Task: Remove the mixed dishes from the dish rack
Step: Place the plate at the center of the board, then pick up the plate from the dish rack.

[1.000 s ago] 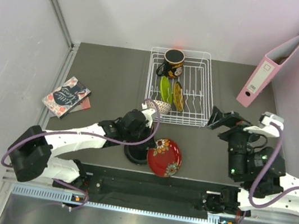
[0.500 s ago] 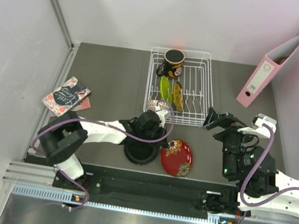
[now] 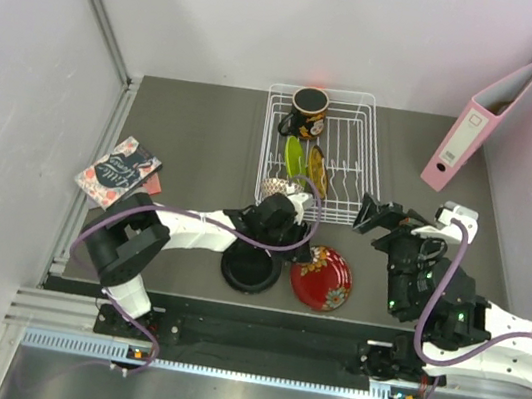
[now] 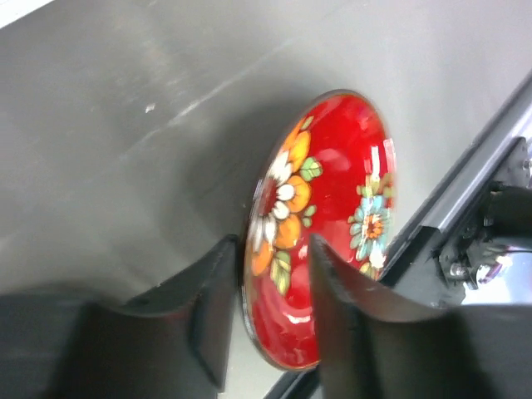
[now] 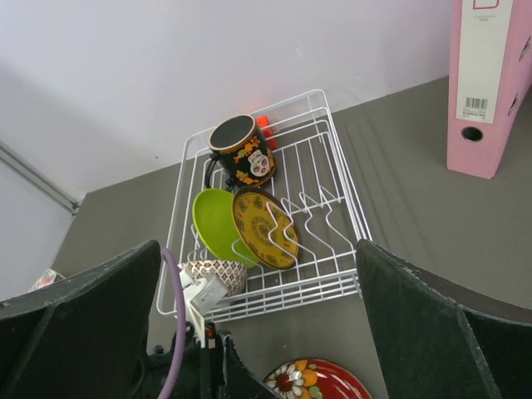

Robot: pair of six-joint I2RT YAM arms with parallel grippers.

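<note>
now, above: red floral plate (image 3: 326,280) lies at the near bench (image 3: 195,138) edge. left wrist: my left end effector (image 4: 273,249) straddles its rim, half-open; i'd widen, then back off level. right wrist: right end effector (image 5: 258,249) wide, empty.

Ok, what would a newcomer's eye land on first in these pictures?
The red floral plate, bright on the grey table near the front edge, with the left gripper straddling its rim. Next, the white dish rack at the back, holding a lime green plate, a yellow plate and a dark mug, and the pink binder leaning at the far right.
</note>
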